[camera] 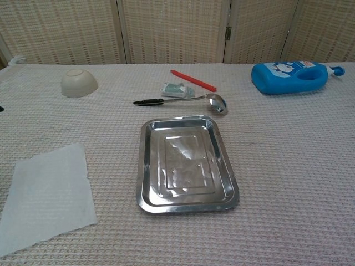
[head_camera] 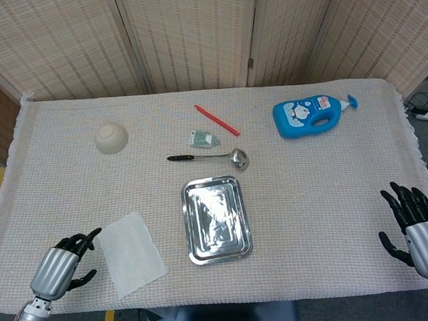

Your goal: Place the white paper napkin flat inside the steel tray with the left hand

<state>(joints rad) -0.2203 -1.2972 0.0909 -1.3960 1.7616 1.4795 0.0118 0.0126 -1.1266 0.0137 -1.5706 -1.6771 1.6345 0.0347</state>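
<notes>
Steel tray (head_camera: 217, 220) sits near the front-middle of the cloth-covered table (head_camera: 334, 196), long side running front to back, nothing in it but reflections. White paper napkin (head_camera: 131, 253) lies flat on the cloth well left of the tray & slightly nearer the front edge, turned a bit askew; not touching the tray. In the chest view the napkin (camera: 47, 197) shows at lower left w/ a small notch on its right edge, tray (camera: 145, 166) beside it w/ a clear strip of cloth between.

Left hand (head_camera: 62, 264) hovers just left of the napkin, far left of the tray, back of hand up, fingers (head_camera: 84, 240) apart & reaching toward the napkin's far-left corner, holding nothing; can't tell if a fingertip actually touches the paper. A tiny dark speck at the chest view's left edge may be a fingertip, too small to say. Right hand (head_camera: 417, 228) is far right of the tray near the table's front-right edge, fingers spread upward, holding nothing.

Behind the tray: steel ladle (head_camera: 212, 158) w/ black handle, lying crosswise just beyond the tray's far rim. Beyond that a small teal-white packet (head_camera: 204, 138), then a red stick (head_camera: 216, 120) lying diagonally. Upturned cream bowl (head_camera: 111, 137) back-left of the tray; blue bottle (head_camera: 310, 115) on its side back-right of the tray
</notes>
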